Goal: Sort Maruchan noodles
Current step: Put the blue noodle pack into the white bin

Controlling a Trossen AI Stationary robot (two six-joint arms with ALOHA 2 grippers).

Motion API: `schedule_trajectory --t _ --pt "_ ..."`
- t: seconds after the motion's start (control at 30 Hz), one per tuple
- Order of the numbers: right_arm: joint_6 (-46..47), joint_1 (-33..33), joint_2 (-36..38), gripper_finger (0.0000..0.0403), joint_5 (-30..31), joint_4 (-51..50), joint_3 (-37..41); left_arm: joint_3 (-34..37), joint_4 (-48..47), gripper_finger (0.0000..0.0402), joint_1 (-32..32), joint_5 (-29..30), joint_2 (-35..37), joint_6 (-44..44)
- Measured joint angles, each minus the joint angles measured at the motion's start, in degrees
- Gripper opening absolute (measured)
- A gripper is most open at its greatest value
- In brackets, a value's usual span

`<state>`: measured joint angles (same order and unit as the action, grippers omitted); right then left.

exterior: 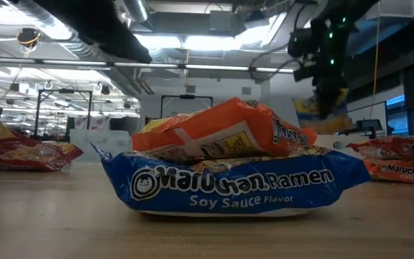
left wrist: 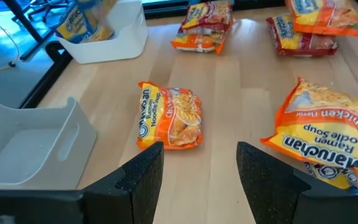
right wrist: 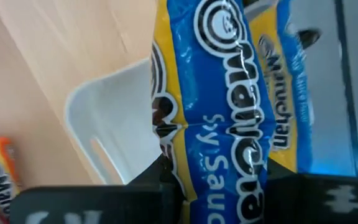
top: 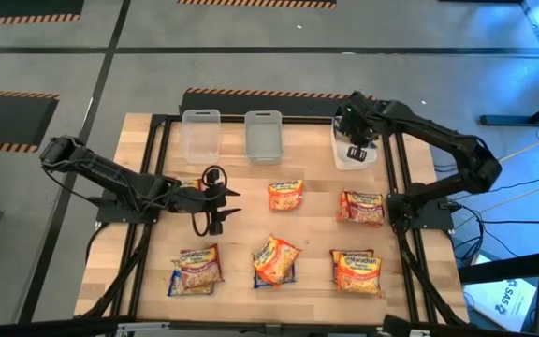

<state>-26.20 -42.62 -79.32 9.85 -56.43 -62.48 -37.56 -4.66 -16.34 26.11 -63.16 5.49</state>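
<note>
Two claws | right claw (right wrist: pixel 222 180) clamps blue packet (right wrist: pixel 219 93) over white tub (right wrist: pixel 114 134)

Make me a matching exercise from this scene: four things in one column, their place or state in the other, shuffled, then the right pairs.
Things
1. right tool
2. left tool
3. white bin
4. middle tub

Places or states
A. open, holding nothing, near the table's middle
B. empty, at the back edge
C. shut on a blue packet, above the white bin
D. back right corner, a blue packet already inside

Pairs: 1-C, 2-A, 3-D, 4-B
</note>
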Motion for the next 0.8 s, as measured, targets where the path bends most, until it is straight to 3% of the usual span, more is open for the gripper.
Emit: schedule_trajectory --t 0.3,0.47,0.8 --pt "-3.9 -0.5 -4.4 0.0062 -0.8 4.7 2.3 0.0 1.4 0.0197 0.0 0.0 0.0 0.1" --pt "-6.7 -0.5 -6.8 0.0062 -5.9 8.3 2.3 0.0 1.7 0.0197 -0.1 0.0 0.0 0.3" --pt "-12.0 -2.5 -12.4 0.0062 -9.6 12.6 2.3 0.0 1.9 0.0197 -0.1 0.0 0.0 0.3"
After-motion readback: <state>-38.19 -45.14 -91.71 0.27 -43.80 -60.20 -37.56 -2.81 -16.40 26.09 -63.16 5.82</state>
